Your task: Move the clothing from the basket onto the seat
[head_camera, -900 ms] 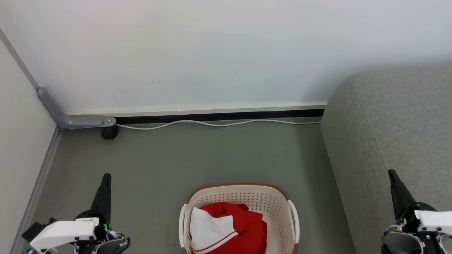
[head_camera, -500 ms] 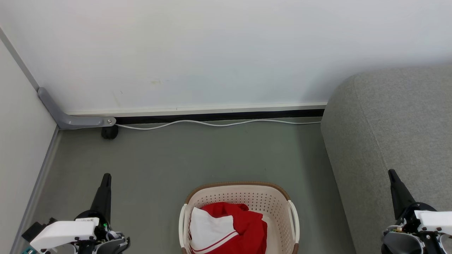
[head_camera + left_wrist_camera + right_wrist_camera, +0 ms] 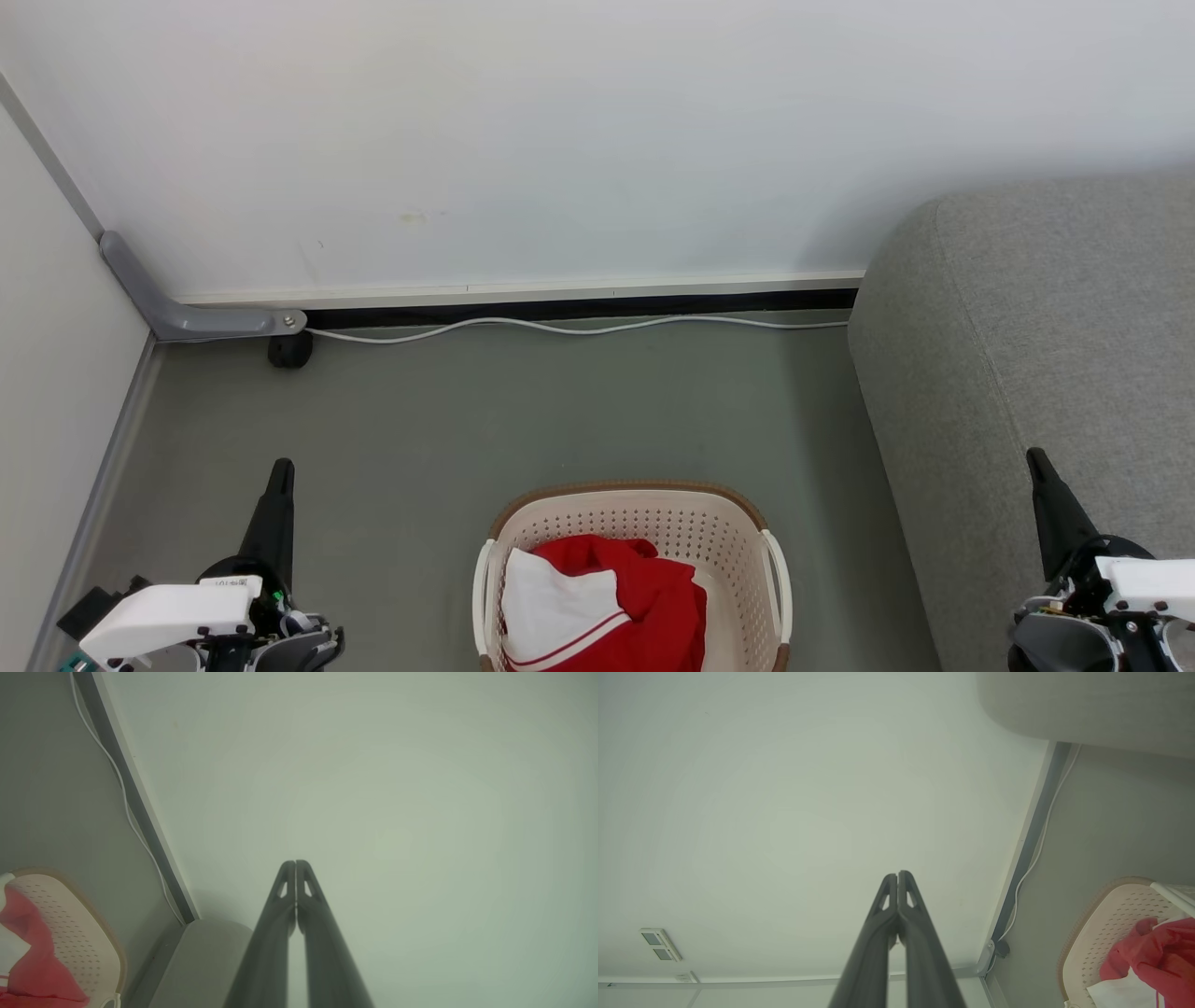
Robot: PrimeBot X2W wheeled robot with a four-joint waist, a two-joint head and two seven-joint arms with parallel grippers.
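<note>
Clothing (image 3: pixel 663 607) in basket (image 3: pixel 653 523), between left fingers (image 3: pixel 270 523) and right fingers (image 3: pixel 1052 513)

**Head view: basket on the floor beside the seat**

From my head camera, the basket (image 3: pixel 672 527) stands on the grey floor (image 3: pixel 467 420) at bottom centre, holding red-and-white clothing (image 3: pixel 644 597). The seat (image 3: pixel 1046 327) rises just to its right. My left gripper (image 3: pixel 280 467) shows at lower left and my right gripper (image 3: pixel 1033 459) in front of the seat, each with its fingers together as one dark point. A white cable (image 3: pixel 560 328) runs along the wall (image 3: pixel 560 140).
</note>
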